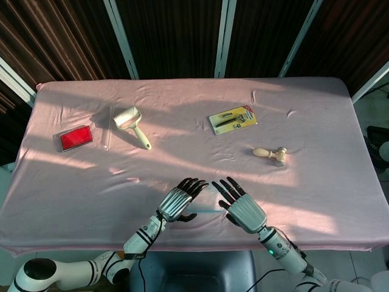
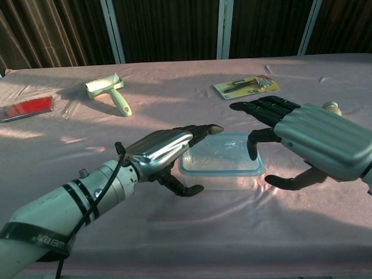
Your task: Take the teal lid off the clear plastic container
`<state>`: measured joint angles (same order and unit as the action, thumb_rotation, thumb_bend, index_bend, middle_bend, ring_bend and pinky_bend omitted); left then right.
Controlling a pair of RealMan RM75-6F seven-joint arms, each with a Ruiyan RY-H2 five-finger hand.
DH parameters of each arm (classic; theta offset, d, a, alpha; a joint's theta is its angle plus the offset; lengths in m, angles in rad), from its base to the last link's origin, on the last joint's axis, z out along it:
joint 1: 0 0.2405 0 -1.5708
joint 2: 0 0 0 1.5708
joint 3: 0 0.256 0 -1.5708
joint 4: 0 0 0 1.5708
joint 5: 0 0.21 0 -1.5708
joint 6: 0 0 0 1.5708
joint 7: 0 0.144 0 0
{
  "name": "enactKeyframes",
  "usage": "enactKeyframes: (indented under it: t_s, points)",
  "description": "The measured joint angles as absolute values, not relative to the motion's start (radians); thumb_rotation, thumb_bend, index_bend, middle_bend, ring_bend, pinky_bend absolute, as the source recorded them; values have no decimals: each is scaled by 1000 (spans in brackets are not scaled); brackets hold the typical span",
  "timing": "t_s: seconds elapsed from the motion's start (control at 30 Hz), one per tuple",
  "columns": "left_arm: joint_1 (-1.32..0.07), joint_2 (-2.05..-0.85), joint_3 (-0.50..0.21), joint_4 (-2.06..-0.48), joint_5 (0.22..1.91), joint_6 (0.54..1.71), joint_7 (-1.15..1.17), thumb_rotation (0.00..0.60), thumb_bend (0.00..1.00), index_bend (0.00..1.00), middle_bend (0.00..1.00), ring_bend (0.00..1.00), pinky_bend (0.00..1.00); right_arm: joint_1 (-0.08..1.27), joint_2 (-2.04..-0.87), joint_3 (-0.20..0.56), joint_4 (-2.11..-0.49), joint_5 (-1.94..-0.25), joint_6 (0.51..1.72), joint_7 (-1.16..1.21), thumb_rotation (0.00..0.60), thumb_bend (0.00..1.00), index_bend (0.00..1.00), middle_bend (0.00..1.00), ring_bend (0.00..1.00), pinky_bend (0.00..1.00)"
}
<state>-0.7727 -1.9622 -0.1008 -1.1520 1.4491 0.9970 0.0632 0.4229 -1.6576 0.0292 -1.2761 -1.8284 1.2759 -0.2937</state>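
Observation:
The clear plastic container [image 2: 221,174] with its teal lid [image 2: 220,158] sits on the pink cloth near the table's front edge. In the head view only a sliver of the container [image 1: 209,196] shows between the two hands. My left hand [image 2: 165,148] is stretched flat at the container's left side, its fingertips [image 2: 210,129] over the lid's left corner and the thumb low beside the wall. My right hand [image 2: 308,136] hovers at the container's right, fingers spread, thumb near the cloth. Neither hand holds anything. The head view shows the left hand [image 1: 179,199] and right hand [image 1: 240,205] flanking the container.
Farther back lie a lint roller [image 1: 130,121], a red case [image 1: 76,139], a carded tool pack [image 1: 233,119] and a small wooden mallet [image 1: 270,154]. The table's front edge [image 1: 194,246] runs just below the hands.

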Motion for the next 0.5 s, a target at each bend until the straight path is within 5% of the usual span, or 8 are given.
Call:
enactKeyframes:
  t_s: [0.5]
  points:
    - [-769, -1952, -103, -1163, 1447, 993, 68, 600, 332, 0, 515, 466, 415, 444, -1670, 12, -1301, -1797, 1267, -330, 600, 431, 619, 68, 0, 0]
